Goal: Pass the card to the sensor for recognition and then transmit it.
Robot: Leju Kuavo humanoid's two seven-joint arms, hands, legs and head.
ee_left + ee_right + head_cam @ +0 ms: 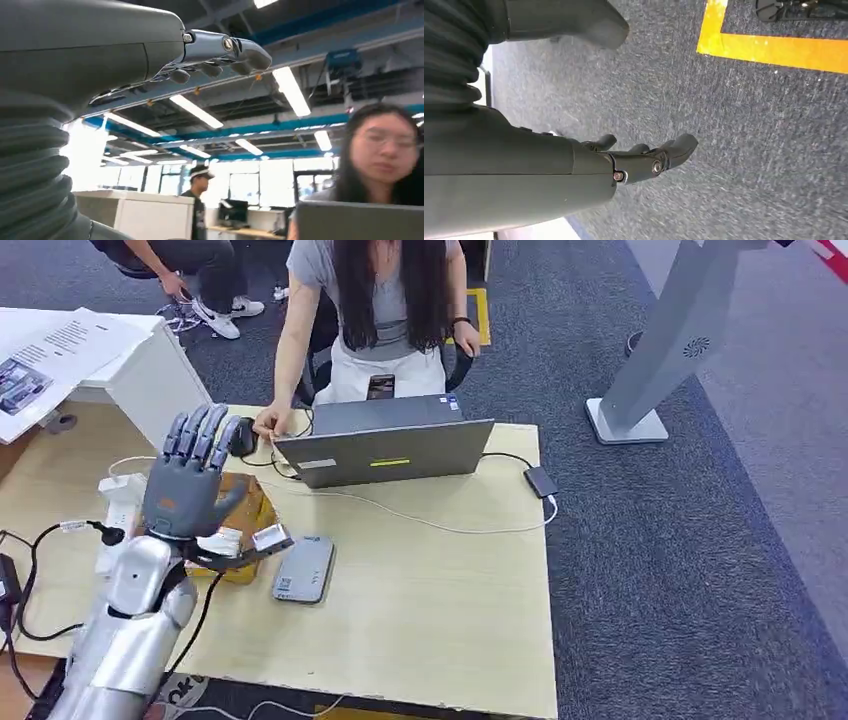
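The left hand [190, 480] is raised above the left part of the table [430, 610], back of the hand toward the camera, fingers [200, 435] straight, spread a little and pointing to about 12 o'clock; it holds nothing and touches nothing. Its silver forearm rises from about 7 o'clock. Under the hand lies a brown box [250, 515], with the small white wrist camera at the box's 5 o'clock edge and the flat grey sensor [303, 568] just beside it at 4 o'clock. At 1 o'clock from the hand a person [375, 310] sits behind a grey laptop [385, 450]. The right hand [644, 157] hangs over blue-grey carpet [749, 150], fingers loosely extended, gripping nothing.
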